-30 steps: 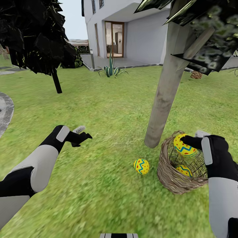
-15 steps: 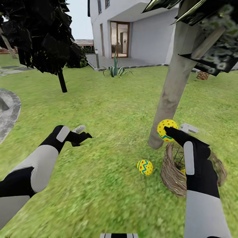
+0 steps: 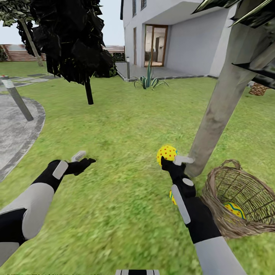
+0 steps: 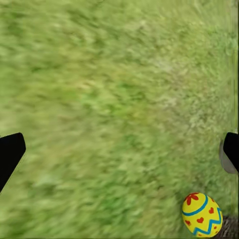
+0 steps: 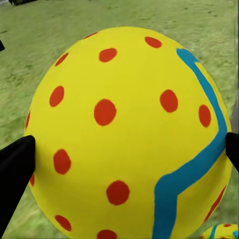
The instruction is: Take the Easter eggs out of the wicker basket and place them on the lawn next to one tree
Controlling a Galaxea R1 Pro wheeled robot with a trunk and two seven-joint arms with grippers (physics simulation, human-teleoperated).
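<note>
Broadly, the lawn [image 3: 114, 126] spreads mottled green across the garden, running back to a white house [image 3: 183, 34] with a glazed door and bordered at the left by a grey paved patio [image 3: 15, 130]. A near-black tree [image 3: 72, 38] on a thin dark stem stands well back on the grass. Closer, at the right, the tree [image 3: 217, 114] with the pale grey-beige trunk rises at a slant from the grass, its dark leaves cut off by the upper edge of the head view.

Just beside that trunk's foot stands the wicker basket [image 3: 225, 225], upright with its mouth open upward, its small loop handle toward the trunk. One Easter egg [image 3: 235, 210] rests inside it against the weave.

The right gripper [image 3: 172, 158] is held above the grass just beside the trunk's base, its fingers [image 5: 15, 169] clamped on a second egg [image 3: 167, 153]; the right wrist view shows the two dark tips pressing either side of the yellow shell with its red dots and blue zigzag. A third egg [image 3: 172, 198] lies on the lawn near the trunk, mostly hidden behind the right forearm in the head view and plainer in the left wrist view [image 4: 201, 215].

The left gripper [image 3: 82, 162] hangs over bare grass well apart from the basket, its fingers [image 4: 10, 154] spread wide with nothing between them.
</note>
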